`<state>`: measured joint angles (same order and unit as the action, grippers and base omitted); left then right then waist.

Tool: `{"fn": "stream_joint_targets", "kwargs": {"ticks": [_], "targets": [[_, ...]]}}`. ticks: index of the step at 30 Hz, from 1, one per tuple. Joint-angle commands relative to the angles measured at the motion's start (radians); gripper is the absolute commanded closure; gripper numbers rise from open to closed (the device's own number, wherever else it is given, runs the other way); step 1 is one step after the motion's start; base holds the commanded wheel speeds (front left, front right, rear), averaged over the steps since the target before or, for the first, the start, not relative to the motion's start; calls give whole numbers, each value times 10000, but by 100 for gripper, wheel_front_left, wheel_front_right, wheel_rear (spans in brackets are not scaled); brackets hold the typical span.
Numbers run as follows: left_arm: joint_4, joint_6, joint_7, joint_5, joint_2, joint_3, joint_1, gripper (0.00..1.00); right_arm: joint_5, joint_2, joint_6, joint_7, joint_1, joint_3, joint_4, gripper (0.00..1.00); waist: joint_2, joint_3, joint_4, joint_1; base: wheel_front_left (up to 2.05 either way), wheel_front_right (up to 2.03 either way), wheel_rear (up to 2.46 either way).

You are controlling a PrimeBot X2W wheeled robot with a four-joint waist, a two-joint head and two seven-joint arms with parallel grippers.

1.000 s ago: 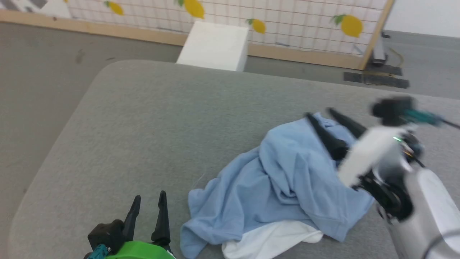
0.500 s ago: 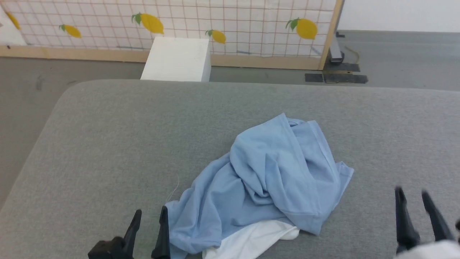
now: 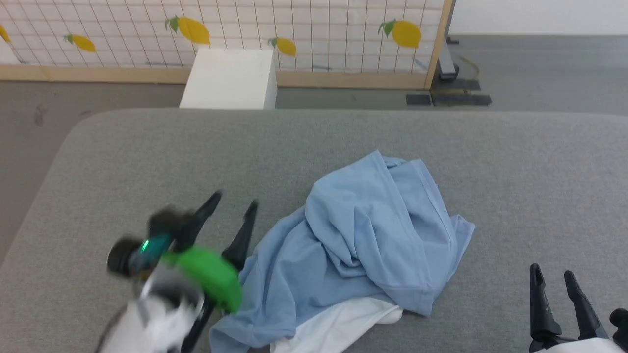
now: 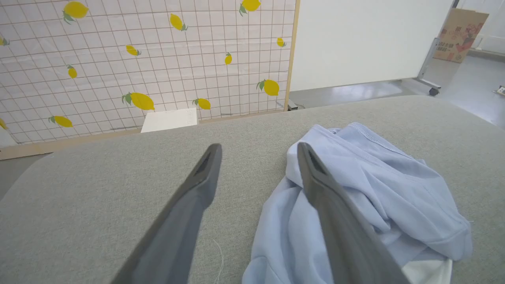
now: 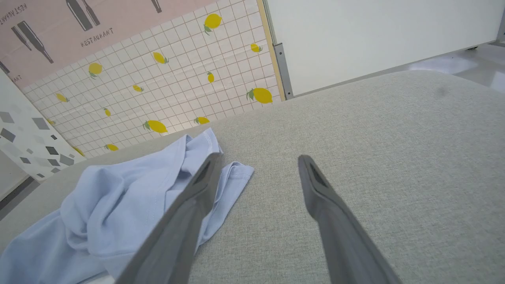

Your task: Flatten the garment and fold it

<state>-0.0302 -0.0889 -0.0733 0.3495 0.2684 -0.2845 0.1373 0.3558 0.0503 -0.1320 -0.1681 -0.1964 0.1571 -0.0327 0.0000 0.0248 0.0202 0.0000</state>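
Grey table (image 3: 147,157) carries the work. Blue shirt (image 3: 363,230) lies crumpled in a heap between the two tools, white fabric showing underneath. Left tool (image 3: 234,200): fingers spread, empty, just beside the shirt's left edge. Right tool (image 3: 552,271): fingers spread, empty, apart from the shirt.

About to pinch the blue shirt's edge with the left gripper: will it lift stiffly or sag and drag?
Probably floppy: the garment lies in crumpled folds on the grey pad, so a pinched edge should rise while the rest hangs. Likely light, given the thin drape. Layers overlap, with white fabric under the near edge, so the open left gripper may catch several.
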Motion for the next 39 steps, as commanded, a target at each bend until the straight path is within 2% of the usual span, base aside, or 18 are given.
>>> {"fn": "stream_joint_targets", "kwargs": {"ticks": [1, 5, 11, 16, 21, 22, 23, 24, 32, 37, 39], "targets": [[106, -137, -575, 55, 193, -246, 564, 0, 34, 0, 13, -61, 188, -8, -75, 0, 0, 263, -75, 0, 0, 0, 0], [694, -374, -2607, 951, 515, -1057, 2379, 0, 102, 0, 13, -135, 459, -112, -252, 0, 0, 737, -223, 0, 0, 0, 0], [1919, -413, -4786, 2527, 1078, -2212, 3859, 0, 181, 0, 13, -265, 933, -355, -551, 0, 0, 1213, -605, 0, 0, 0, 0], [2770, -415, -5441, 3488, 1448, -2549, 3986, 0, 222, 0, 13, -378, 1208, -446, -806, 0, 0, 1474, -947, 0, 0, 0, 0], [3869, -416, -4907, 4085, 1040, -2623, 3321, 0, 195, -1, 13, -432, 1269, -408, -930, 0, 0, 1566, -1098, 0, 0, 0, 0], [4018, -416, -4904, 4131, 969, -2720, 3231, 6, 178, -1, 13, -409, 1281, -415, -932, 0, 0, 1558, -1096, 0, 0, 0, 0], [4150, -417, -4858, 4158, 909, -2865, 3170, 87, 151, -1, 13, -375, 1303, -415, -924, 0, 0, 1551, -1087, 0, 0, 0, 0], [4253, -417, -4780, 4173, 865, -2951, 3146, 100, 120, -1, 13, -349, 1324, -407, -904, 0, 0, 1540, -1071, 0, 0, 0, 0], [4771, -417, -3919, 4401, 921, -3506, 3549, 100, -113, -1, 13, -37, 1400, -246, -581, 0, 0, 1444, -937, 0, 0, 0, 0], [4089, -417, -3448, 5046, 1300, -2825, 4696, 100, -89, -1, 13, 42, 1289, -136, -360, 0, 0, 1596, -853, 0, 0, 0, 0], [3797, -331, -3149, 4959, 1523, -2450, 5232, 100, -31, -1, 13, 48, 1265, -143, -329, 0, 0, 1755, -862, 0, 0, 0, 0]]}}
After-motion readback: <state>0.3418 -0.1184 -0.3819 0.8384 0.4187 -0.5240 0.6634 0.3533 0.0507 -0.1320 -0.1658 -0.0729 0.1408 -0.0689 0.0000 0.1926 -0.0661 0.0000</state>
